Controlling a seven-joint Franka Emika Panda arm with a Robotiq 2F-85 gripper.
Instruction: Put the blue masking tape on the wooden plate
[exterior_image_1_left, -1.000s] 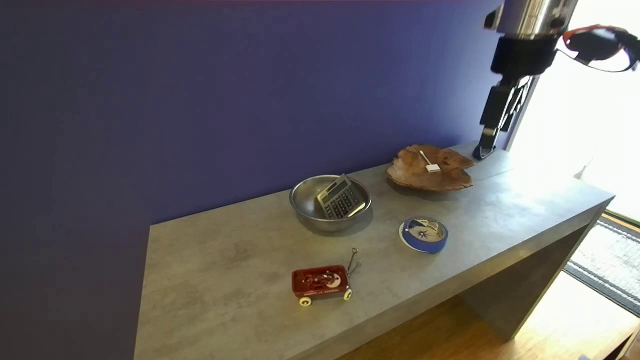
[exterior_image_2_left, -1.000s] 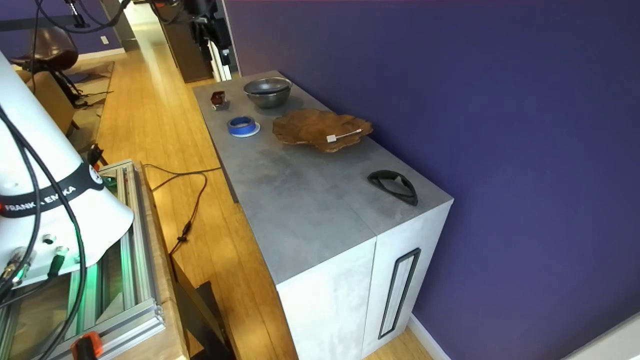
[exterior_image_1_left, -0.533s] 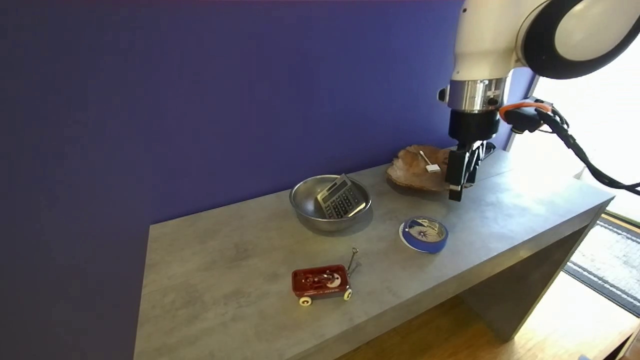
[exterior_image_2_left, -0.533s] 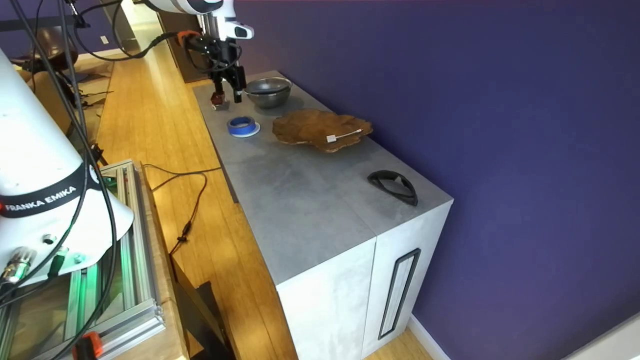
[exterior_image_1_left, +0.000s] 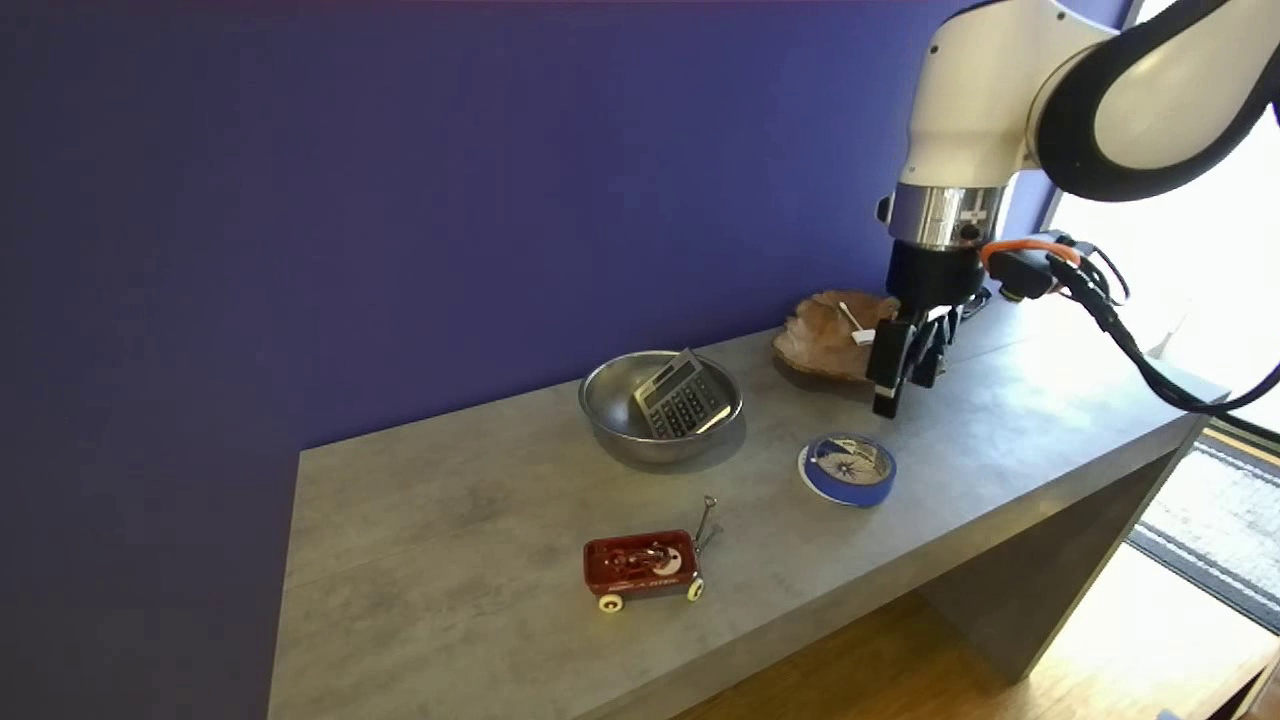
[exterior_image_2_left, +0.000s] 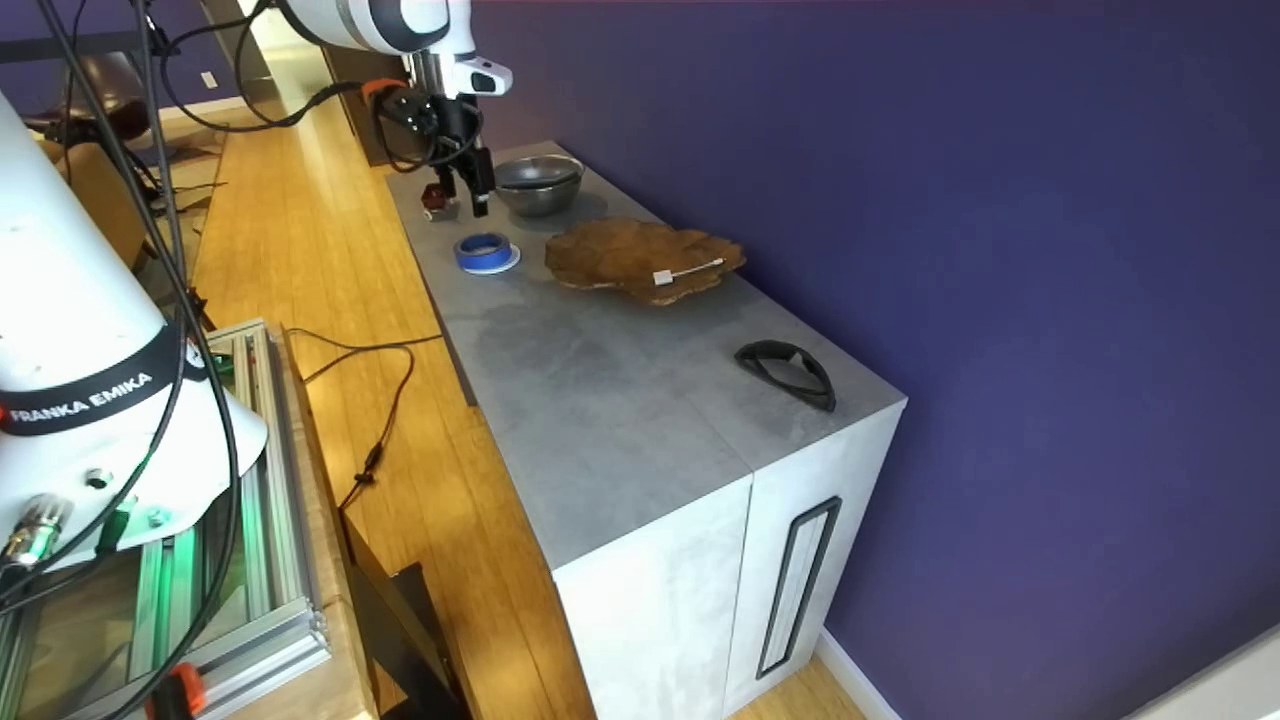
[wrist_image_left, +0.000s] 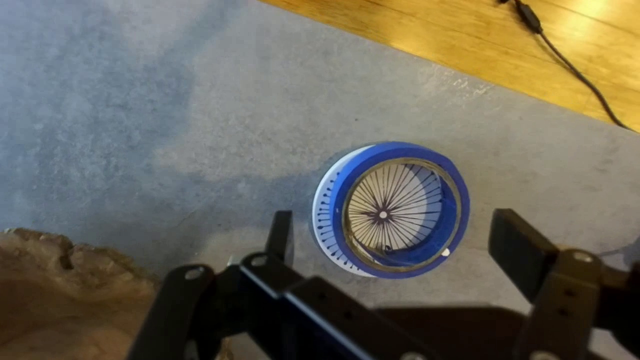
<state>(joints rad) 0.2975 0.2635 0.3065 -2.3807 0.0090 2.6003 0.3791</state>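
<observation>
The blue masking tape (exterior_image_1_left: 850, 492) lies flat on the grey tabletop, partly over a flat white patterned disc (wrist_image_left: 325, 220). The tape shows in an exterior view (exterior_image_2_left: 487, 258) and in the wrist view (wrist_image_left: 425, 245). The brown wooden plate (exterior_image_1_left: 825, 350) stands behind it, partly hidden by my gripper; it also shows in an exterior view (exterior_image_2_left: 610, 255) and at the lower left of the wrist view (wrist_image_left: 65, 300). My gripper (exterior_image_1_left: 905, 392) is open and empty above the tabletop; in the wrist view its fingertips (wrist_image_left: 392, 217) appear on either side of the tape, not touching it.
A white adapter (exterior_image_2_left: 663, 277) lies on the wooden plate. A metal bowl (exterior_image_1_left: 620, 395) holding a calculator (exterior_image_1_left: 683, 400) stands beside the plate. A red toy wagon (exterior_image_1_left: 640, 568) stands near the front edge. A black curved object (exterior_image_2_left: 785, 375) lies near the tabletop's end.
My gripper has come down from high above the tabletop and moved toward the tape. In the last half second it sank a little closer. The tape and the plate have not moved.
</observation>
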